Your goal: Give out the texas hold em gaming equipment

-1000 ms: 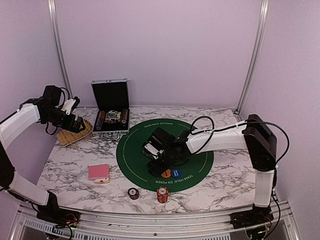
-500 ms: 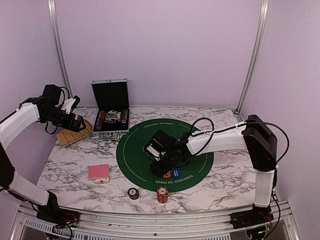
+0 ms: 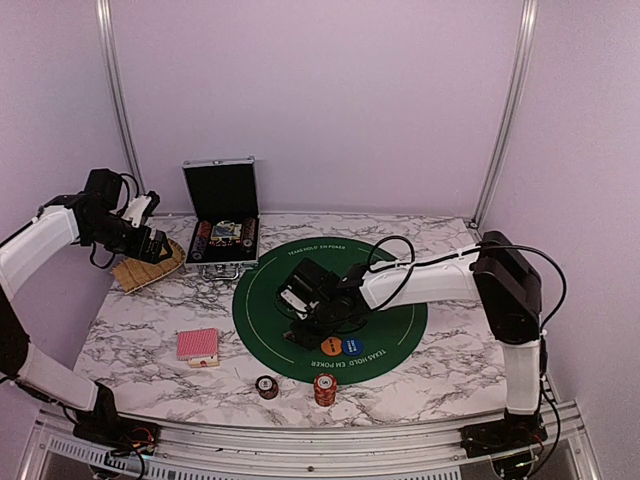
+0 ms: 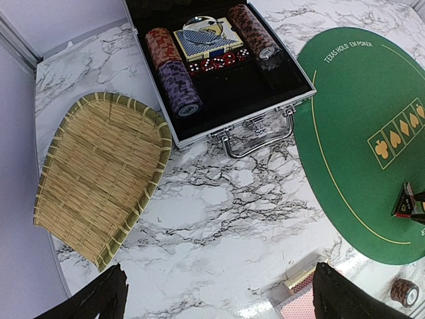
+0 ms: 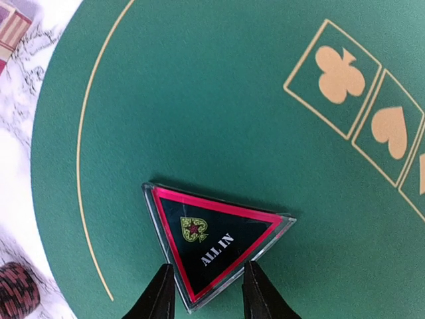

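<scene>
I count three marker buttons: one black triangular button (image 5: 212,242), one orange button (image 3: 331,347), one blue button (image 3: 352,347). Chip stacks, two: one dark chip stack (image 3: 267,387), one red-white chip stack (image 3: 325,389). One red-backed card deck (image 3: 198,345), one green felt mat (image 3: 260,310), one silver case (image 3: 222,190), one woven tray (image 4: 99,176)

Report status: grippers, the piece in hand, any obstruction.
Left gripper open, empty, over the marble table. Right gripper shut on ALL IN triangle button, over the green mat. Nothing in the way there.
</scene>
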You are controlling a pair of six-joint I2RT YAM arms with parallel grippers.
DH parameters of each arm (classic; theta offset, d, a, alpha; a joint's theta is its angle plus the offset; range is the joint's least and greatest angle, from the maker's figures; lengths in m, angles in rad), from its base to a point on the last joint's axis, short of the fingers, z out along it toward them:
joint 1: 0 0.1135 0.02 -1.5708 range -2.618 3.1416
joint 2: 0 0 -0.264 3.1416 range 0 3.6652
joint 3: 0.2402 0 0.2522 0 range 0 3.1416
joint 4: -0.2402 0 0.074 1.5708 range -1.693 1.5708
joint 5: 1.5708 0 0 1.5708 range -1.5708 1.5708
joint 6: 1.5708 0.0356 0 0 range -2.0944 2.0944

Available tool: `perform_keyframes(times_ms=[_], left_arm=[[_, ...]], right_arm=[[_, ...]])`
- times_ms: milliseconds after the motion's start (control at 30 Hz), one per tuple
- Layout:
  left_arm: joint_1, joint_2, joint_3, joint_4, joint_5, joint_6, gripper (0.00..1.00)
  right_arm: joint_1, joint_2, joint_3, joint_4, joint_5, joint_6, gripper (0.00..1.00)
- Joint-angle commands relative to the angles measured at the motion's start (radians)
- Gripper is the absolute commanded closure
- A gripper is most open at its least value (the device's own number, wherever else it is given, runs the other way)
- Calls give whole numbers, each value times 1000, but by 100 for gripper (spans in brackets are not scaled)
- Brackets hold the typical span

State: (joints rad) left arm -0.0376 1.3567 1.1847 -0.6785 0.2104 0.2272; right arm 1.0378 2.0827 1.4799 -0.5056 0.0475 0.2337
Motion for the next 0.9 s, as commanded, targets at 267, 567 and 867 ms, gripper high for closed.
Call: perform_keyframes(times_ms=[267,567,867], left_arm=[[0,-26,30,-28,17,0,1],[1,-38,21,-31,18,8,1],[0,-30,41,-44,31,6,1]], right_arm=[[19,166,248,-9,-37,-38,66],[28,240,373,-40,-93,-48,69],[-20,109,439,-112,-75,-84,50]])
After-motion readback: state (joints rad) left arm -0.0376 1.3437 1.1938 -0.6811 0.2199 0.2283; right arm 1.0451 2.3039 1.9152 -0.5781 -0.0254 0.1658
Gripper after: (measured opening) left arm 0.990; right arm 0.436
